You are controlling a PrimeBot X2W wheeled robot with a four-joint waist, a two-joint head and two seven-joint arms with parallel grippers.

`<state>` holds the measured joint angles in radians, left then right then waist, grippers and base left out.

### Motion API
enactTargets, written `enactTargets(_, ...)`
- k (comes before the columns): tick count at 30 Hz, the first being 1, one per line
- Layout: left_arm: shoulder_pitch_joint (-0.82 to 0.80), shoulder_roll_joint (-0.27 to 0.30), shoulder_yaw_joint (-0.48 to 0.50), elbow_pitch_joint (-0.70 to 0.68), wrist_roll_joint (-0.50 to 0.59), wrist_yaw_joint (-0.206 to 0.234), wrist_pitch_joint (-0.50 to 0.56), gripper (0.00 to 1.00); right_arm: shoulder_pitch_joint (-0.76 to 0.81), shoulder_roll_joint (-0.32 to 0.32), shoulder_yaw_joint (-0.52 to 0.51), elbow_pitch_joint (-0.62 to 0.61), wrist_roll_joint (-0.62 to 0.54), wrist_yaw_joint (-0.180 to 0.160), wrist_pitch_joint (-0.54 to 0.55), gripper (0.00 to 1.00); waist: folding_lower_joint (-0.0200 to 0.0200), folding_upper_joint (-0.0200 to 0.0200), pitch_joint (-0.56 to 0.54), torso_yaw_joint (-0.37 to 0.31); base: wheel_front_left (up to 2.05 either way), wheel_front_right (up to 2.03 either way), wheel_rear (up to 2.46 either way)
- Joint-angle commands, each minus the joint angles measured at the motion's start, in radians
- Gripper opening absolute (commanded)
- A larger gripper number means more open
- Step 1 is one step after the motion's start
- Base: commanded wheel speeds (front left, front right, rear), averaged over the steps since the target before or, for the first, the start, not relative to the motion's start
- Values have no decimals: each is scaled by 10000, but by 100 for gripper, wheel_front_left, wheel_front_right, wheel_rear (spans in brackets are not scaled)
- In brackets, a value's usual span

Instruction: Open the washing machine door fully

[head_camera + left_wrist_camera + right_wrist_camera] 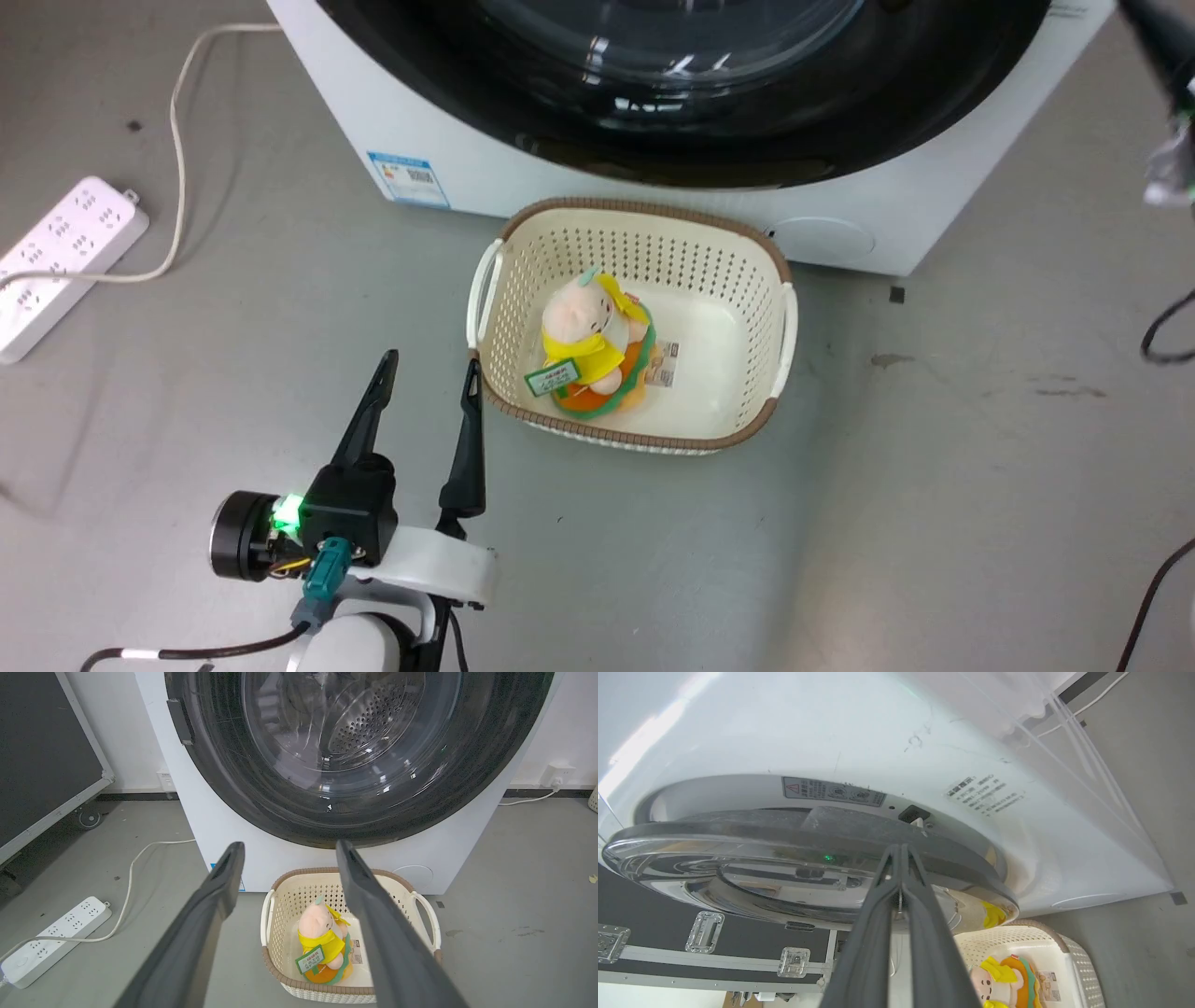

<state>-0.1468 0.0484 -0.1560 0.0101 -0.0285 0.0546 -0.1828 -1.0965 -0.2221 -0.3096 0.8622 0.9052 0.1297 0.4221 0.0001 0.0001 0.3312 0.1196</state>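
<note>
OK, we had the right gripper (899, 849) with fingers pressed together, tips at the rim of the washing machine door (738, 828) by the latch (914, 814). Door sat across the washing machine (467, 159) front, just behind the basket (644, 213) holding a plush toy (588, 341). Left gripper (431, 359) was spread wide, holding nothing, over the floor (840, 513) beside the basket.

A cream perforated plastic basket with a brown woven rim (644, 207) stands on the grey floor (934, 513), just right of the left end effector (431, 360). In it lies a pink plush toy in yellow clothing (588, 331). Well to that end effector's left lies a white power strip (65, 247), and its pale cable (175, 140) curves ahead.
</note>
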Motion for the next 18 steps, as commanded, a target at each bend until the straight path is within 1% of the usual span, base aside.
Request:
enactTargets(1,-210,13,-85,-29,-20,78,-116,100,-753,-183,-118,511,314,12,124,0,-1,-1,174,95,0,0,0)
enactTargets(2,-210,13,-85,-29,-20,78,-116,100,-753,-183,-118,511,314,12,124,0,-1,-1,174,95,0,0,0)
enactTargets(4,-324,13,-144,-40,-38,99,-179,100,-1382,-297,-225,1015,557,12,265,0,-1,-1,357,182,0,0,0)
enactTargets(5,-324,13,-144,-40,-38,99,-179,100,-1382,-297,-225,1015,557,12,265,0,-1,-1,357,182,0,0,0)
enactTargets(9,-505,14,-269,-52,-82,155,-283,100,-2190,-339,-310,1685,925,11,701,0,-1,-1,660,321,0,0,0)
enactTargets(18,-723,15,-514,-11,-180,273,-450,100,-3155,-618,-564,2607,1465,11,1267,0,-1,-1,1034,581,0,0,0)
